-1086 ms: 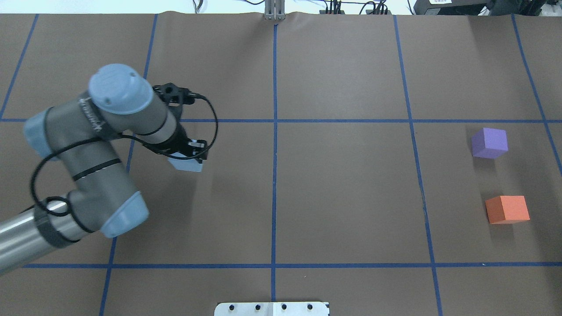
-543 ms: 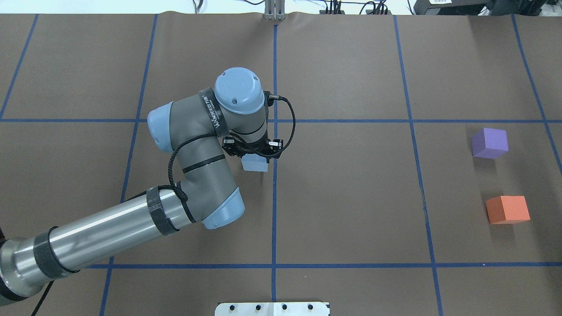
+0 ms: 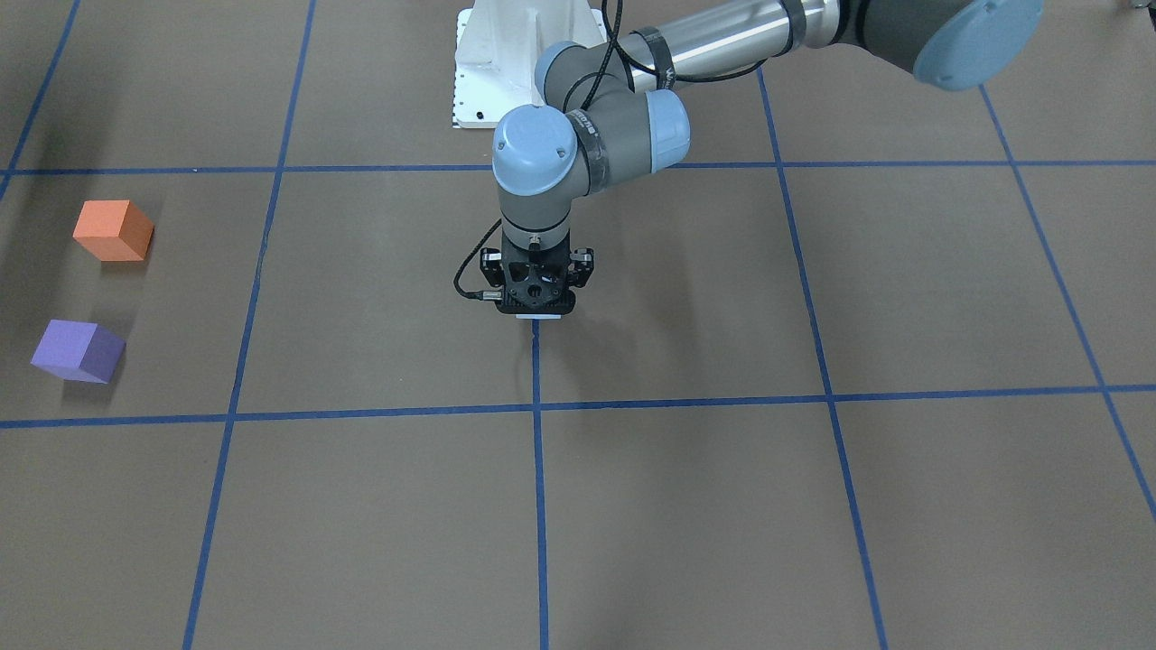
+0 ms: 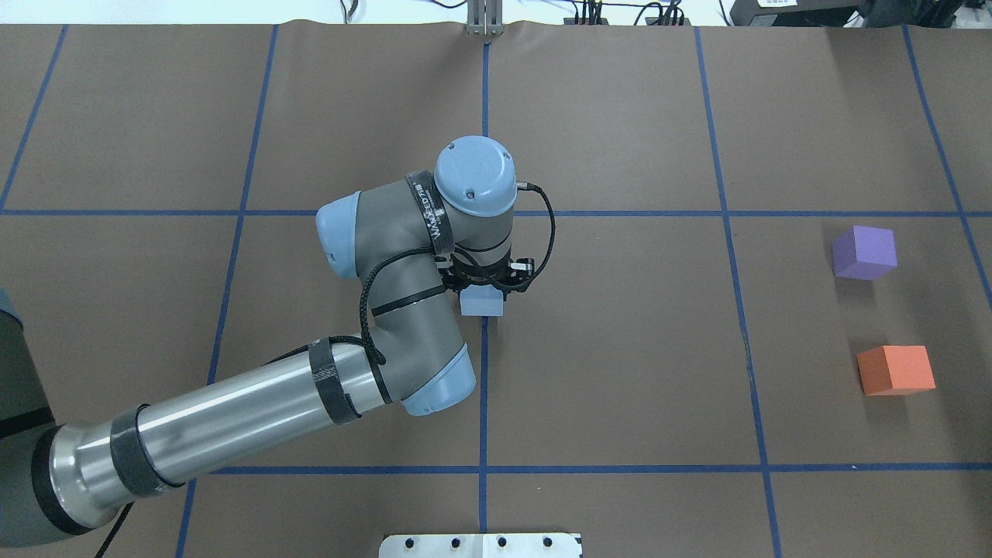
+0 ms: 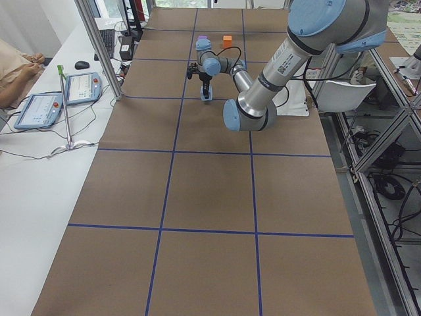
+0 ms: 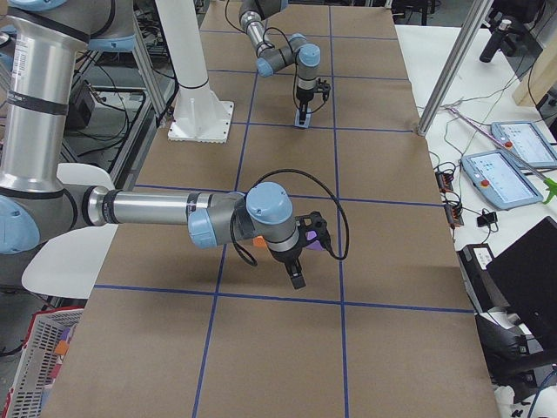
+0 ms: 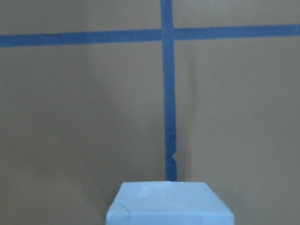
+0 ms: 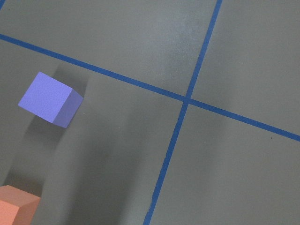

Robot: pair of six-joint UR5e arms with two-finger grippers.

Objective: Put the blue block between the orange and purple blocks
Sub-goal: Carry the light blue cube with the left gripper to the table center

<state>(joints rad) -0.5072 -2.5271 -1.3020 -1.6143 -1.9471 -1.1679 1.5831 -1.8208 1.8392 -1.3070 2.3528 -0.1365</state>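
Observation:
My left gripper (image 4: 484,288) is shut on the light blue block (image 4: 482,304) and holds it low over the table's centre line. The block fills the bottom of the left wrist view (image 7: 168,205). In the front view the gripper (image 3: 535,307) hides most of it. The purple block (image 4: 864,252) and the orange block (image 4: 896,370) lie far right with a gap between them, purple farther from the robot. They also show in the right wrist view, purple (image 8: 49,99) and orange (image 8: 16,211). My right gripper (image 6: 298,277) hangs near them; I cannot tell whether it is open or shut.
Brown paper with blue tape grid lines (image 4: 484,387) covers the table. The white robot base plate (image 4: 480,545) sits at the near edge. Tablets and cables (image 6: 500,165) lie on the side bench beyond the table.
My left arm has swung to the right with the blue block, from the left part of the table to the centre line. The purple and orange blocks have not moved.

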